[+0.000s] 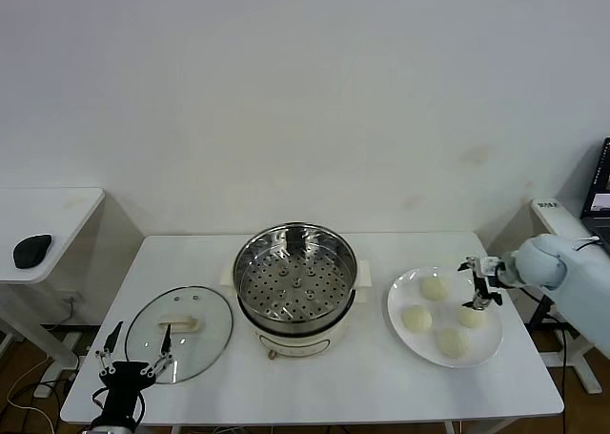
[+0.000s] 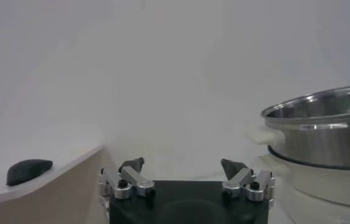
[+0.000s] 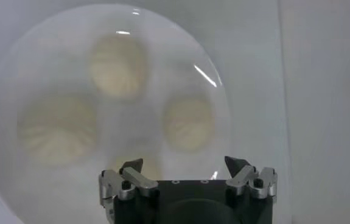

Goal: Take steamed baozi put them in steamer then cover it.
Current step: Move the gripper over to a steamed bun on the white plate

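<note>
Several cream-white baozi [image 1: 436,287] lie on a white plate [image 1: 491,343] to the right of the steamer [image 1: 295,281]. The steamer is a shiny pot with a bare perforated tray, standing uncovered at the table's middle. The glass cover [image 1: 191,343] lies flat on the table to the steamer's left. My right gripper [image 1: 479,283] hangs open over the plate's right side, above the baozi [image 3: 189,123], and holds nothing [image 3: 184,164]. My left gripper [image 1: 139,339] stands open and empty [image 2: 182,165] at the cover's front-left edge, with the steamer [image 2: 327,131] off to one side.
The white table [image 1: 362,386] holds only the steamer, cover and plate [image 3: 162,36]. A black mouse [image 1: 31,250] lies on a white side table [image 1: 71,205] at the far left, and it also shows in the left wrist view [image 2: 28,170]. A white stand [image 1: 562,229] is at the far right.
</note>
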